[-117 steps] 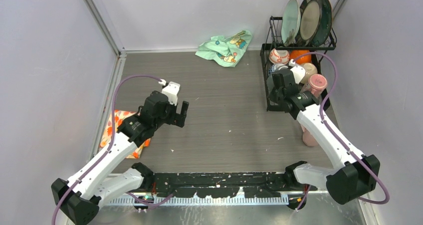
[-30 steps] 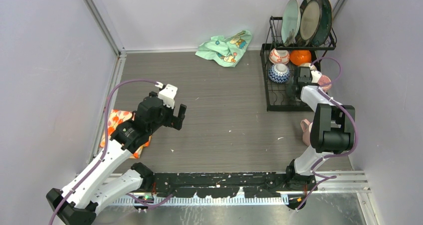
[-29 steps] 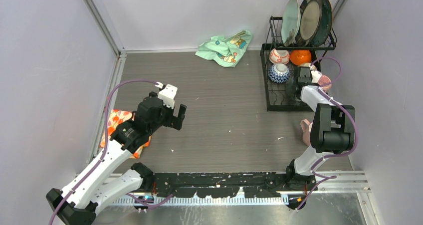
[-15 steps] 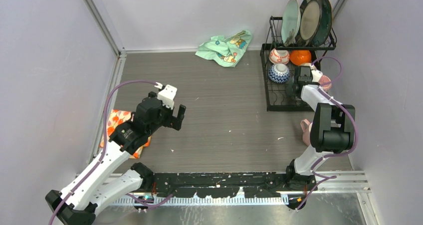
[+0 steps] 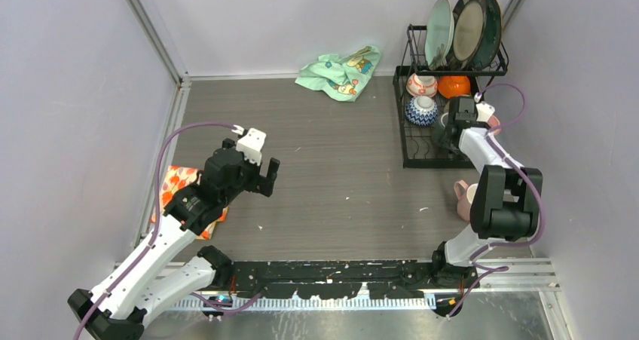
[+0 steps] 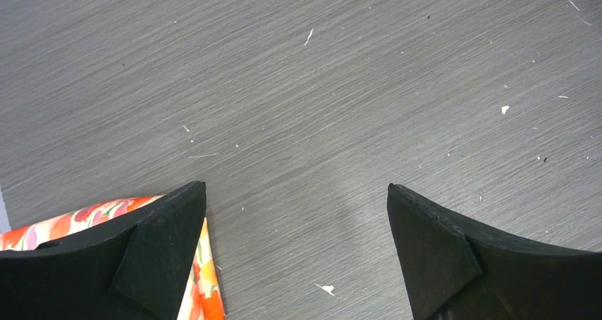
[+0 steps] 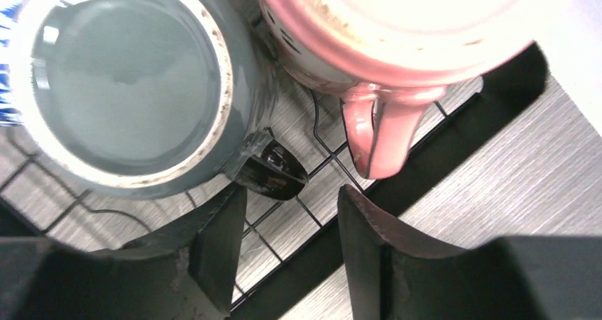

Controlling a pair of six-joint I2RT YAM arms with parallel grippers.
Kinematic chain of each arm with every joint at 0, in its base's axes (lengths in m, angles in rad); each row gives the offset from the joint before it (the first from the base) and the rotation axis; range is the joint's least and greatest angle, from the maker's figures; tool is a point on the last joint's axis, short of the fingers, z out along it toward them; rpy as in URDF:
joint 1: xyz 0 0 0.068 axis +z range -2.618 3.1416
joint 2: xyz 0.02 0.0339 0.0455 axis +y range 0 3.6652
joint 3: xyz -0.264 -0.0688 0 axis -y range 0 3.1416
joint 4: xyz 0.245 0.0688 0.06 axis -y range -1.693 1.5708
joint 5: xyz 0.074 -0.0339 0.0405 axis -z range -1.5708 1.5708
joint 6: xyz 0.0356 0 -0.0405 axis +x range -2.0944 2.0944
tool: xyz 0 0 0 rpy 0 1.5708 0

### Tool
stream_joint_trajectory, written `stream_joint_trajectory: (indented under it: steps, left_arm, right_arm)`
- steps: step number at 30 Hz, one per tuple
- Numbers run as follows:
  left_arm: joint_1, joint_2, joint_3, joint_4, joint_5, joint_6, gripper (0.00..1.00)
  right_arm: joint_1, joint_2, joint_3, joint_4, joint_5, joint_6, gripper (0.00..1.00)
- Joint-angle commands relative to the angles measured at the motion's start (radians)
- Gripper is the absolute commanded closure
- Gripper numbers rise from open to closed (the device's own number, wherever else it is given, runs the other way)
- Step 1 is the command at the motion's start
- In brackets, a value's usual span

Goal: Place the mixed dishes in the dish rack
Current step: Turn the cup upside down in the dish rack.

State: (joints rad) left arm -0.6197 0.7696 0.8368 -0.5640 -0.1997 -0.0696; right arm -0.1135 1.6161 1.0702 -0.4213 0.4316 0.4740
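The black wire dish rack [image 5: 404, 139] stands at the back right. Its upper shelf holds the pale green plate [image 5: 438, 23], the dark-rimmed beige plate [image 5: 468, 22] and the dark blue-green plate [image 5: 492, 25]. The lower basket holds a white patterned bowl [image 5: 420, 84], an orange bowl [image 5: 454, 86] and a blue bowl [image 5: 421, 111]. My right gripper [image 7: 291, 221] is open and empty over the basket's front rim [image 7: 454, 142]. It sits just short of the dark green cup [image 7: 121, 79] and a pink cup [image 7: 397, 29]. My left gripper [image 5: 270, 176] is open and empty above bare table.
A second pink cup [image 5: 461, 193] stands on the table beside my right arm's elbow. The mint-green cartoon cloth [image 5: 339, 70] lies at the back by the rack. The orange floral cloth [image 5: 175, 189] lies under my left arm and shows in the left wrist view [image 6: 202, 277].
My right arm has raised its elbow, swinging it away from the near edge. Its wrist has crept a little toward the back right over the basket. My left gripper has drifted slightly nearer.
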Motion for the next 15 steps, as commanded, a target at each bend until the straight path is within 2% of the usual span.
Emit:
stream_joint_trajectory:
  steps: [1,7,11,15]
  left_arm:
    - [-0.002,-0.015,0.001,0.056,-0.028,0.013,0.00]
    - [-0.002,-0.011,-0.004,0.067,-0.055,0.011,0.00]
    - [-0.002,-0.003,0.004,0.060,-0.053,0.001,0.00]
    - [-0.001,-0.010,0.003,0.064,-0.055,-0.004,0.00]
  right_arm:
    - [-0.003,-0.113,0.082,-0.062,0.007,0.076,0.42]
    - [-0.003,-0.197,0.105,-0.163,-0.103,0.126,0.28]
    - [-0.003,-0.245,0.158,-0.308,-0.076,0.221,0.28]
    - [-0.003,-0.288,0.219,-0.535,0.005,0.452,0.31]
